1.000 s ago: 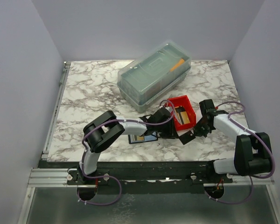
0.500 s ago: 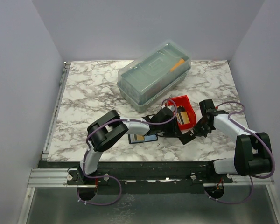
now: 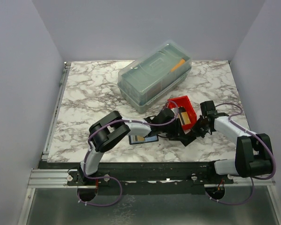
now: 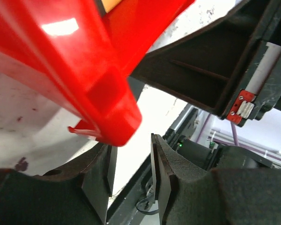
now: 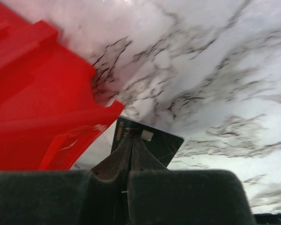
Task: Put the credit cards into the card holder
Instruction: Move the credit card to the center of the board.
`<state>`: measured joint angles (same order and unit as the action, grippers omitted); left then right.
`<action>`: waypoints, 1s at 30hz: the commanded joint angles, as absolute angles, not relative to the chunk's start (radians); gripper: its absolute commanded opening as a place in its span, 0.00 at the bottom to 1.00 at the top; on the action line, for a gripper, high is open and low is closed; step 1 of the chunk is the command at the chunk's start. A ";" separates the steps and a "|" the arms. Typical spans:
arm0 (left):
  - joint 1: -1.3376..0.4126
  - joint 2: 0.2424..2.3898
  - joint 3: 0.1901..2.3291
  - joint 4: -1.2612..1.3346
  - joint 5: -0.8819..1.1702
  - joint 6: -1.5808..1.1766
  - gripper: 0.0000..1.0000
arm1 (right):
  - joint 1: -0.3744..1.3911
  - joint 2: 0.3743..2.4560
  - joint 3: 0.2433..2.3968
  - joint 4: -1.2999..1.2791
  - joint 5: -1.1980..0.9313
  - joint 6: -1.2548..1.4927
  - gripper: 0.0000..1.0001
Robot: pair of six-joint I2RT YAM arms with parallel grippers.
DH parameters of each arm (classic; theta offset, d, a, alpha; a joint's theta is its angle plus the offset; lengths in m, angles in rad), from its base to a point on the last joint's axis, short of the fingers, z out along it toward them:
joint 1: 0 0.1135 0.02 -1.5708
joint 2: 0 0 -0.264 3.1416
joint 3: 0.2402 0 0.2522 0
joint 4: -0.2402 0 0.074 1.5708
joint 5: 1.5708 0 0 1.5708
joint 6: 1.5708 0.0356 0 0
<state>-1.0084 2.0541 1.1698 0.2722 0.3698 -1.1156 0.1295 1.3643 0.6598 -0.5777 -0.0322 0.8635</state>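
Two arms: both reach inward to the red plastic bin [image 3: 180, 99] at the right front of the marble-patterned table [image 3: 84, 103].
Left arm: elbow folded high near the front edge; forearm runs rightward, low over the table; wrist at the bin's near-left side.
Left gripper [image 4: 130, 150]: jaws parted, nothing between them; a corner of the bin sits just past the fingertips.
Right arm: forearm leans from its base toward the left; wrist bent down by the bin's near-right corner.
Right gripper [image 5: 131, 139]: fingers pressed together, over the face of a flat black credit card.
Black credit card: on the table, just beside the bin, its small pale mark facing the wrist camera.
Other credit cards: one tan card [image 3: 183, 117] inside the bin; blue and tan cards [image 3: 144, 139] flat on the table beneath the left forearm.
Rear: large clear lidded box [image 3: 154, 77], well apart from both grippers.
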 commanded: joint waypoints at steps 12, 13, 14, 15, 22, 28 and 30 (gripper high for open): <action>-1.028 1.801 1.107 0.132 0.385 -0.921 0.59 | 0.106 1.279 0.688 -0.715 0.068 0.876 0.30; -1.028 1.781 1.111 0.107 0.384 -0.898 0.59 | 0.104 1.282 0.705 -0.731 0.087 0.879 0.30; -1.028 1.758 1.112 0.082 0.381 -0.876 0.60 | 0.104 1.288 0.717 -0.736 0.104 0.876 0.31; -1.028 1.738 1.111 0.064 0.378 -0.854 0.62 | 0.101 1.300 0.729 -0.741 0.117 0.871 0.34; -1.028 1.597 1.053 0.002 0.354 -0.761 0.65 | 0.091 1.413 0.771 -0.705 0.111 0.852 0.35; -1.022 1.494 1.013 -0.063 0.312 -0.710 0.67 | 0.094 1.444 0.747 -0.693 0.061 0.861 0.35; -1.015 1.467 1.005 -0.069 0.302 -0.698 0.68 | 0.109 1.438 0.728 -0.682 0.027 0.863 0.35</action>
